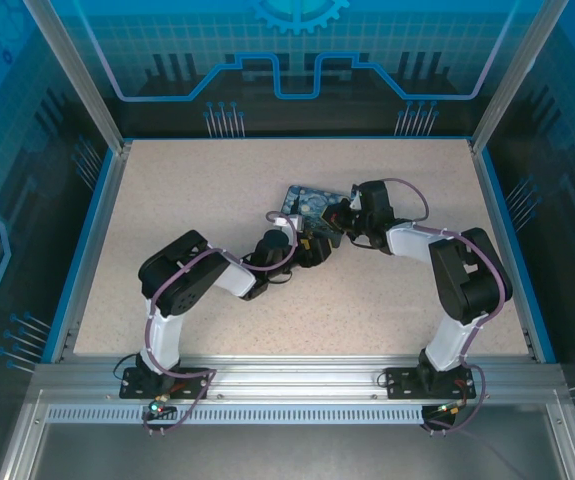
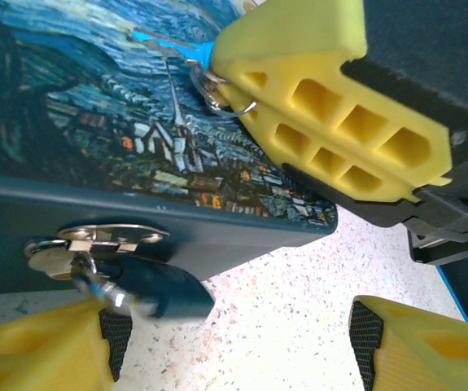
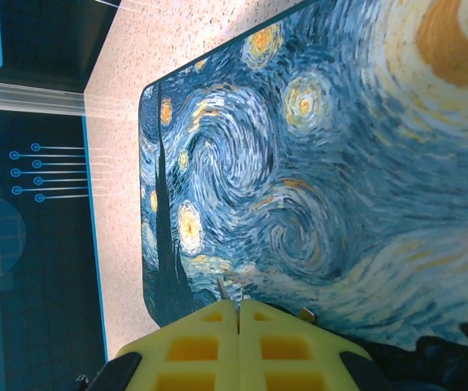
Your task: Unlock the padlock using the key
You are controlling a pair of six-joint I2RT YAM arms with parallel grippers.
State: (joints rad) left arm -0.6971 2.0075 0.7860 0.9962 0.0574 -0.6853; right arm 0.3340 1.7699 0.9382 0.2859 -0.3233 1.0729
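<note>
The key (image 3: 221, 287) sticks out from between the right pincer's (image 3: 238, 319) pressed-together fingertips; the padlock (image 2: 156, 295) is blurred beside the left pincer's (image 2: 229, 346) finger.

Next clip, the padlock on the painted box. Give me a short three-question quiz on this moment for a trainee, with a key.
1. True or false: the left hand is clamped shut on the small dark blue metal padlock.
2. On the flat box printed with a Starry Night painting, where does the padlock hang? A: on the painted lid. B: from the silvery metal hasp on the dark side wall. C: tucked under the box.
3. In a word, how do the fingers of the right hand stand?
Key: 1 false, its fingers stand apart, the padlock beside one of them. 2 B. 3 shut, apparently pinching the key.
</note>
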